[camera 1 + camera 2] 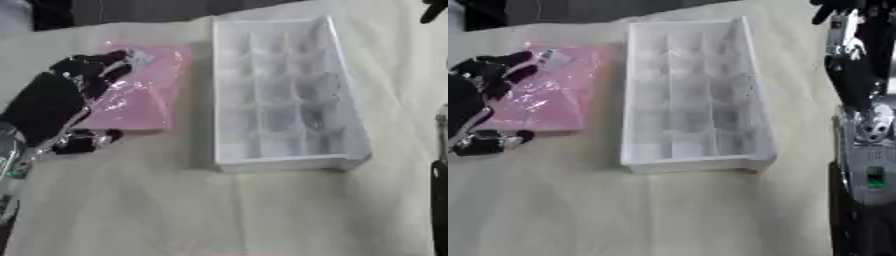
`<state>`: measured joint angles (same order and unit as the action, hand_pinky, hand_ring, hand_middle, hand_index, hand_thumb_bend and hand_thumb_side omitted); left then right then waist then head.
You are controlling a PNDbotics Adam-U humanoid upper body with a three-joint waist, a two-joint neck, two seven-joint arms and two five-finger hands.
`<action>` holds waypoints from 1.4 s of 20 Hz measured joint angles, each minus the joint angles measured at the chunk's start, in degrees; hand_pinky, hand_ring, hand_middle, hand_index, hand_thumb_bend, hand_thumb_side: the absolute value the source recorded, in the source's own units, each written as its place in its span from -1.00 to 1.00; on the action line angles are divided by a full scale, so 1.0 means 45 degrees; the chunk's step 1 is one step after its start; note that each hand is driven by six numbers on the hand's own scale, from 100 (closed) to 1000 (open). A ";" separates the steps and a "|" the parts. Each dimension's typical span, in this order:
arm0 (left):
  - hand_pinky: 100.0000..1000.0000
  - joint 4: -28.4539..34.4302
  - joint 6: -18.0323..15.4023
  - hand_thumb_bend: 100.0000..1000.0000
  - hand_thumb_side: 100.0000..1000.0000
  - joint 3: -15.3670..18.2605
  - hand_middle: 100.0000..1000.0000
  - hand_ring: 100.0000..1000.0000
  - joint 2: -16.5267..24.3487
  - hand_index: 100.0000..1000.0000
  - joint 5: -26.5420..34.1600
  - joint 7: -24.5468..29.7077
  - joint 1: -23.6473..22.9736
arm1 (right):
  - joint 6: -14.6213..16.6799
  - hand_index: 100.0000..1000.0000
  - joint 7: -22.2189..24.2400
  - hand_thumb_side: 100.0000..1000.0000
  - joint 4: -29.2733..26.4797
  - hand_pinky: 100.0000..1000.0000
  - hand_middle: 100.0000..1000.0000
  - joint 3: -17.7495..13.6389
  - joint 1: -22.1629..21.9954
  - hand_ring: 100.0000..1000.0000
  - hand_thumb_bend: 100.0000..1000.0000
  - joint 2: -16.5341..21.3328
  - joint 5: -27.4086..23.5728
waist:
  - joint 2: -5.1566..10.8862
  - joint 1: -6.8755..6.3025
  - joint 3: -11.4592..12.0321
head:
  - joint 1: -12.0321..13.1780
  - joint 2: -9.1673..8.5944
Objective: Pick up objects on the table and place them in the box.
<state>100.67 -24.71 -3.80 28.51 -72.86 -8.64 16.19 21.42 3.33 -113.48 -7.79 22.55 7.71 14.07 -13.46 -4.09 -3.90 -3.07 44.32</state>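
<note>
The left hand point(61, 97) lay over the near-left part of a pink packet point(144, 85), fingers held open above its wrapper and thumb spread just below its edge. The white divided box point(280, 95) stood beside the packet, further from the hand. The right hand point(846, 22) showed at the far right edge; I could not tell its fingers.

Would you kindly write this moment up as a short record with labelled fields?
surface: table under a cream cloth
box: white divided box, compartments look empty
object: pink packet lying flat, left of the box
left hand: left hand over the packet's left edge, fingers open above it, thumb below the packet's near edge
right hand: right hand at the upper right edge, clear of the box
</note>
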 measured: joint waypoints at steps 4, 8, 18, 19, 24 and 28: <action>0.55 -0.0020 -0.0310 0.53 -0.88 -0.0514 0.82 0.67 -0.0106 0.91 0.0010 0.0107 0.0181 | 0.0004 0.24 -0.0005 -0.05 0.0000 -0.46 0.18 0.0007 0.0108 -0.13 -1.00 -0.0047 -0.0006 | -0.0045 0.0004 -0.0115 | 0.0000 0.0000; 0.50 -0.0060 -0.0550 0.63 -0.85 -0.0773 0.81 0.61 -0.0215 0.99 0.0248 0.0332 0.0558 | 0.0015 0.24 -0.0016 -0.05 -0.0001 -0.46 0.18 0.0056 0.0261 -0.13 -1.00 -0.0137 -0.0009 | -0.0115 0.0006 -0.0210 | 0.0001 0.0000; -0.10 -0.3736 -0.0240 -0.36 -1.00 -0.0276 0.26 -0.05 -0.1330 0.52 0.0883 0.3307 0.3175 | 0.0092 0.23 -0.0080 -0.04 -0.0003 -0.45 0.17 0.0240 0.0830 -0.13 -1.00 -0.0368 -0.0229 | -0.0272 -0.0001 -0.0529 | 0.0085 0.0000; -0.52 -0.4136 -0.0156 -1.00 -1.00 -0.0197 -0.12 -0.37 -0.1418 0.06 0.0894 0.2858 0.3363 | 0.0104 0.23 -0.0093 -0.03 -0.0004 -0.45 0.16 0.0242 0.0852 -0.13 -1.00 -0.0369 -0.0235 | -0.0276 0.0000 -0.0541 | 0.0129 0.0000; -1.00 -0.5778 -0.0047 -1.00 -1.00 0.0034 -0.70 -0.80 -0.1661 -0.46 0.0955 -0.0699 0.3804 | 0.0122 0.23 -0.0122 -0.04 -0.0004 -0.45 0.16 0.0312 0.0981 -0.13 -1.00 -0.0450 -0.0345 | -0.0321 -0.0001 -0.0608 | 0.0197 0.0000; -1.00 -0.6189 -0.0286 -1.00 -1.00 0.0037 -0.71 -0.81 -0.1669 -0.47 0.0647 -0.2658 0.3793 | 0.0116 0.23 -0.0119 -0.04 -0.0004 -0.45 0.16 0.0315 0.0993 -0.13 -1.00 -0.0461 -0.0393 | -0.0320 -0.0002 -0.0607 | 0.0241 0.0000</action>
<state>72.82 -25.99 -3.63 21.00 -69.95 -20.60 33.25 21.94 2.80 -113.50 -6.37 27.01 5.64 12.30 -14.90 -4.09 -6.63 -1.98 44.32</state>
